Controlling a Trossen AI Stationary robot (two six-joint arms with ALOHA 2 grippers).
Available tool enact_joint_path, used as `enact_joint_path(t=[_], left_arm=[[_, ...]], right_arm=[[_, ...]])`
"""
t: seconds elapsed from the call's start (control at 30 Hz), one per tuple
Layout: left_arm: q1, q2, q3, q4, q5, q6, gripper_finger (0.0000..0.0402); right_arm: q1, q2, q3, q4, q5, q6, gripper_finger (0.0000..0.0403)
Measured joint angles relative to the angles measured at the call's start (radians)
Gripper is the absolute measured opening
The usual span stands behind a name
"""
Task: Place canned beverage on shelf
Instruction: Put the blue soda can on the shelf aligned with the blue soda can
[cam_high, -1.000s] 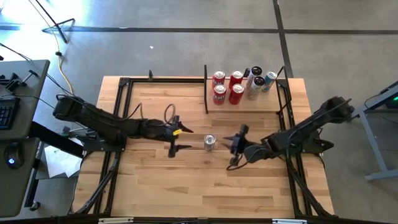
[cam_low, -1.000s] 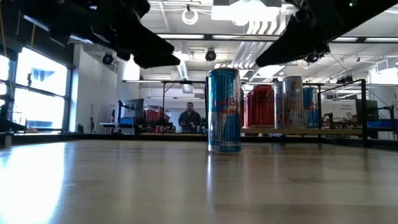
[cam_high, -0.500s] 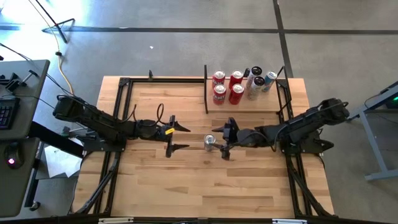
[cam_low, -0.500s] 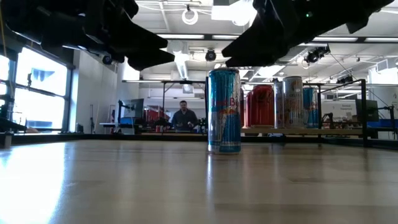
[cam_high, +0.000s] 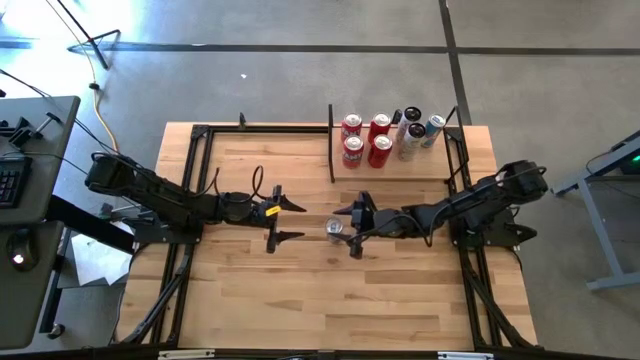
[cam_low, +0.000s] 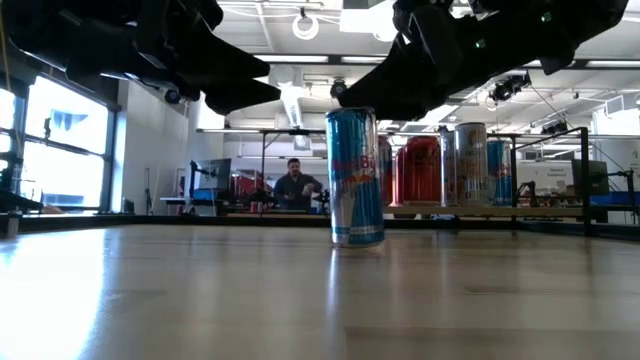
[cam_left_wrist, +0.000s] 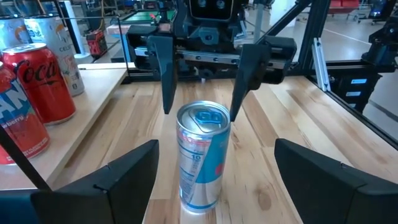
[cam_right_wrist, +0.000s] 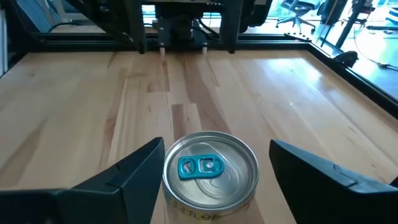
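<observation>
A slim blue-and-silver can (cam_high: 334, 228) stands on the plank tabletop near its middle, slightly tipped (cam_low: 356, 180). My right gripper (cam_high: 350, 231) has come in from the table's right and is open, with one finger on each side of the can's top (cam_right_wrist: 211, 171). To the can's left, my left gripper (cam_high: 290, 221) is open and clear of it. The shelf (cam_high: 395, 168) at the far right holds several red and silver cans. My right gripper meets the can only with its near-side finger (cam_right_wrist: 140, 177), whose inner side lies against the top rim (cam_right_wrist: 166, 175). The far-side finger stands apart from the can. The fingers come level from the table's right. The can's base is on the table and its top leans toward the table's left.
Black metal frame rails (cam_high: 190, 200) run along the table's left, right and far edges. Black upright posts (cam_high: 331, 140) edge the shelf. Bare tabletop lies between the can and the near edge. A person (cam_low: 296, 188) sits in the room far behind the table.
My right gripper has gone toward the table's left until its fingers stand on either side of the can's top. The can, upright before, now leans with its top toward the table's left and has shifted slightly that way.
</observation>
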Motion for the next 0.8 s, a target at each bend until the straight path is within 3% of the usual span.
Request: enact_joint_path(t=[0.4, 0.57, 0.8], left_arm=[[0.0, 0.0, 0.0, 0.0, 0.0, -0.01, 0.031], [0.0, 0.0, 0.0, -0.001, 0.0, -0.01, 0.031], [0.0, 0.0, 0.0, -0.001, 0.0, -0.013, 0.031]], right_arm=[[-0.007, -0.088, -0.005, -0.034, 0.003, -0.078, 0.0278], [-0.006, -0.156, -0.004, -0.134, -0.04, -0.012, 0.0278], [-0.006, -0.121, -0.004, -0.155, -0.091, 0.044, 0.0278]])
